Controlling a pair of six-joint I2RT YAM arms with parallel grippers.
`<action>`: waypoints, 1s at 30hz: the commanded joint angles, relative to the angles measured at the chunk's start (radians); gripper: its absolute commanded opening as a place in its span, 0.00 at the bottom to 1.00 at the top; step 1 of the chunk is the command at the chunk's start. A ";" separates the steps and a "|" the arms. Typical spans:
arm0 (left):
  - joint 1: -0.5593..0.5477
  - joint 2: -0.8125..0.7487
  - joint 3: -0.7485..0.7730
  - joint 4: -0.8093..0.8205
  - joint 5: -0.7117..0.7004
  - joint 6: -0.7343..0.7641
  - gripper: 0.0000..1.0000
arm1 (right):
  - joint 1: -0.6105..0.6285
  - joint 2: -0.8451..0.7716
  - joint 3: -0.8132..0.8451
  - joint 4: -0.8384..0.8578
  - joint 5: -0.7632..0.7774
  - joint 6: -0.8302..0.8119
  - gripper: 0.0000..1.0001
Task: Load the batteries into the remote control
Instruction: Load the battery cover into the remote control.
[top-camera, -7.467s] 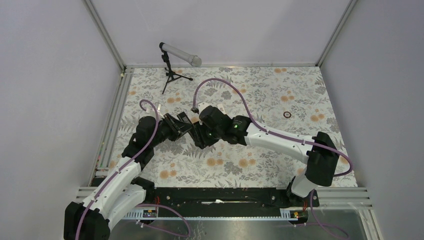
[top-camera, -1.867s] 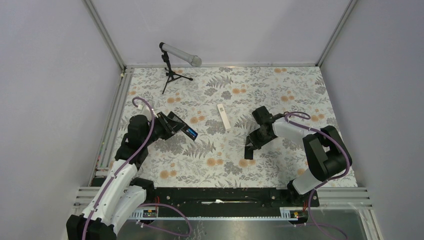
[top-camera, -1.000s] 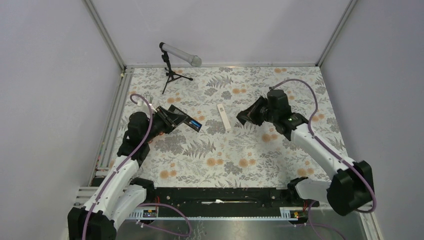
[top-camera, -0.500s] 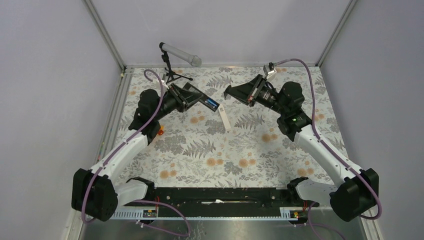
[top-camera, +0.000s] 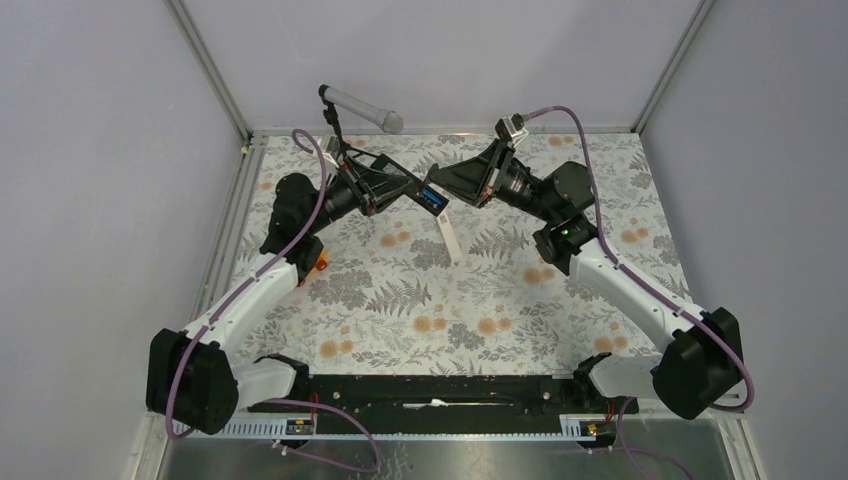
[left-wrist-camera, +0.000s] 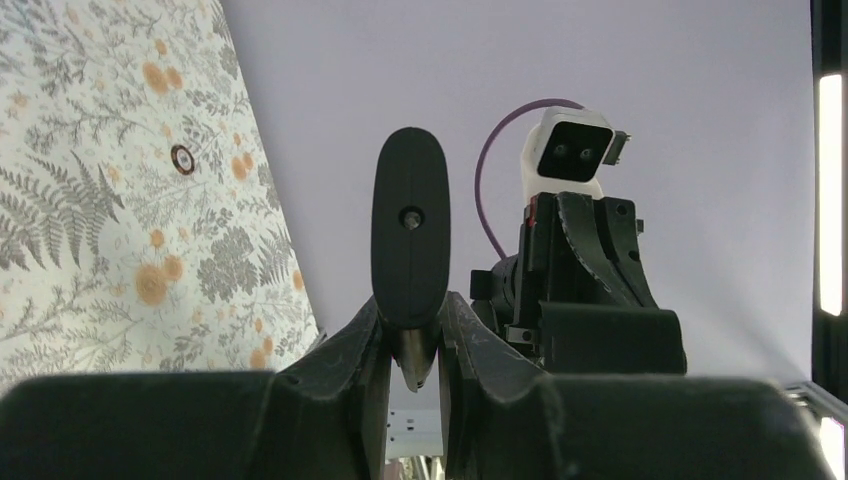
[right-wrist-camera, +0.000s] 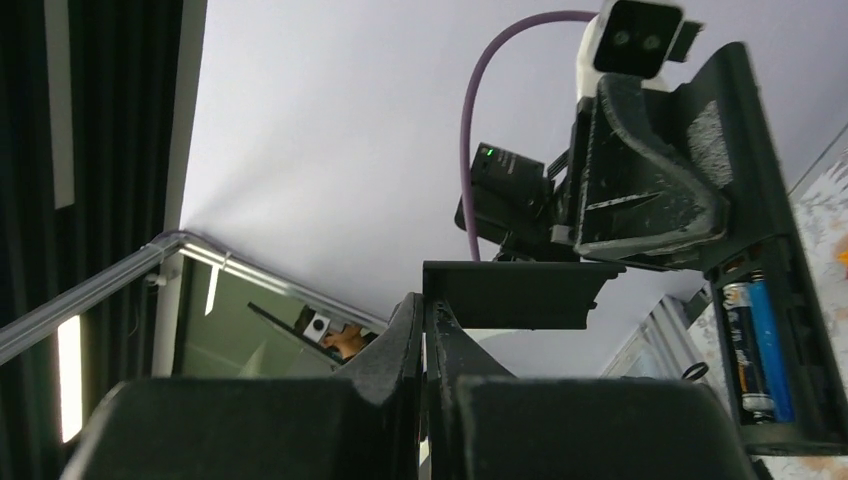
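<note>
Item: remote (right-wrist-camera: 805, 330), black, held above the table (top-camera: 480, 300) towards its far side, back compartment uncovered
- Batteries (right-wrist-camera: 768, 335): two are seen lying side by side inside the compartment, one blue and one dark
- Left gripper (top-camera: 400, 190): closed narrowly on the remote, which is clamped between both fingers and seen end-on in the left wrist view
- Right gripper (top-camera: 446, 183): fully closed on a thin black lid (right-wrist-camera: 515, 281), which is held just beside the remote's open end
- Table contents: white bar (top-camera: 450, 236) laid flat below the two grippers; orange toy car (top-camera: 321, 264) partly hidden by the left arm; microphone (top-camera: 360, 106) on a stand at the far left corner; small ring (left-wrist-camera: 182, 157) on the floral cover
</note>
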 joint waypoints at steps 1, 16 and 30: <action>0.000 -0.062 0.046 -0.051 0.019 -0.062 0.00 | 0.036 0.001 0.013 0.158 -0.028 0.043 0.00; -0.001 -0.089 0.043 -0.094 0.042 -0.214 0.00 | 0.081 0.037 -0.048 0.186 0.059 0.082 0.00; -0.001 -0.099 0.028 -0.100 0.040 -0.205 0.00 | 0.080 0.043 -0.080 0.147 0.106 0.065 0.00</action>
